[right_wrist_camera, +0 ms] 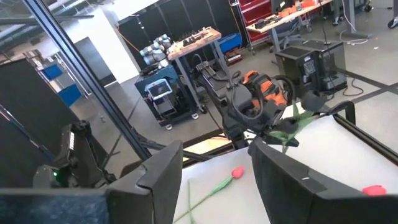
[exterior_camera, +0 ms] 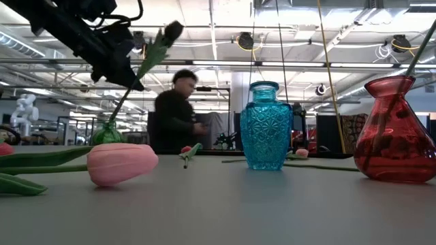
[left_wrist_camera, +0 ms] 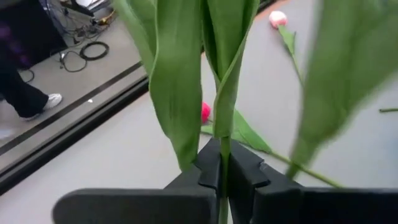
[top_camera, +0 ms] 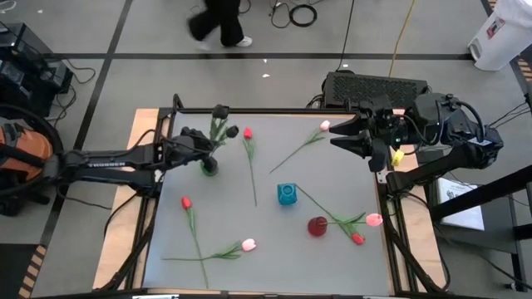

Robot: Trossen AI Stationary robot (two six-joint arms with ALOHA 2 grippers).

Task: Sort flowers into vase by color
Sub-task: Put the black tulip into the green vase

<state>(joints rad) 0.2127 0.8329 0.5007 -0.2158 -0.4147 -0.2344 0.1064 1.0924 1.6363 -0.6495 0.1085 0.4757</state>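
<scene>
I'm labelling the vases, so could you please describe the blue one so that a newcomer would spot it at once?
Look at the middle of the grey table. The blue glass vase stands there alone and empty, patterned like cut crystal. The red vase nearby holds a stem, as does the green vase.

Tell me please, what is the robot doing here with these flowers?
The left gripper is closed on the stem of a dark tulip whose lower end sits in the green vase. The right gripper is open, hanging over the table's far right corner and holding nothing. The red vase already has a stem in it, the blue vase looks empty, and several red and pink tulips lie on the table.
</scene>
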